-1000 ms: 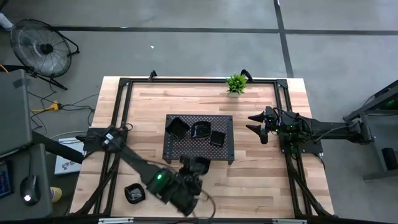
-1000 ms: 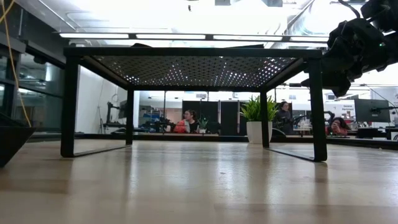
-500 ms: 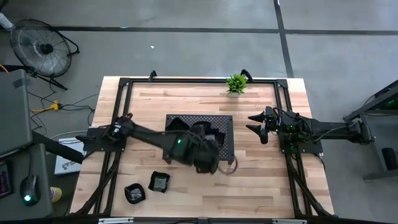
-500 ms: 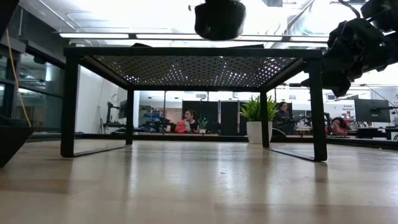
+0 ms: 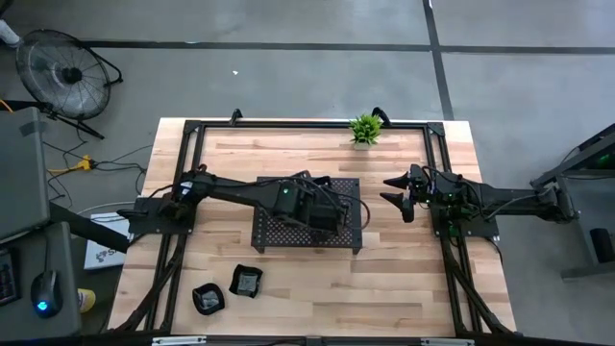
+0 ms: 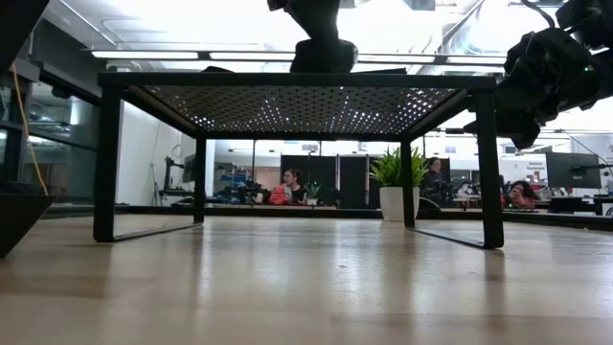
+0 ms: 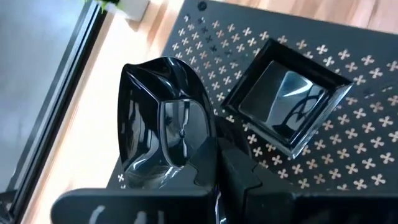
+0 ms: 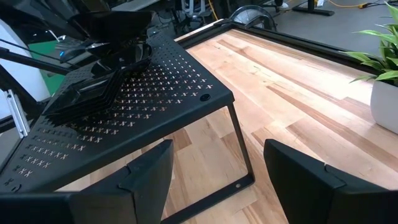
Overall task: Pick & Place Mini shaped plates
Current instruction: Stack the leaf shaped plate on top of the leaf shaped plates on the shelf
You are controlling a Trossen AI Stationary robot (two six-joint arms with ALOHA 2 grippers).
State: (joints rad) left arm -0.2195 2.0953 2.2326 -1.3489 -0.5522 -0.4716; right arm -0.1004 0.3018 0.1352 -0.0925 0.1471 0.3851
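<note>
A dark perforated tray [image 5: 288, 231] stands on legs at the table's middle. On it a wavy-rimmed black mini plate [image 7: 161, 124] and a square one [image 7: 283, 102] rest on their bases. My left gripper [image 7: 219, 155] is shut and hangs over the tray [image 5: 322, 211], tilted down, its tips just short of the wavy plate's rim. Two more mini plates [image 5: 207, 298] [image 5: 247, 282] lie on the table near its near left corner. My right gripper [image 5: 387, 190] waits open at the tray's right, with nothing between its fingers [image 8: 217, 174].
A small green plant [image 5: 365, 128] in a white pot stands at the table's far edge. A black frame [image 5: 192, 144] runs around the tabletop. Bare wood lies to the tray's near side and right [image 5: 384, 279]. People sit in the room beyond the table [image 6: 287, 187].
My left gripper, shut throughout, has swung from the table's near edge toward the far edge and now hangs over the tray, its wrist rolled on the way. As the arm left, a second plate came into sight on the table at the near left.
</note>
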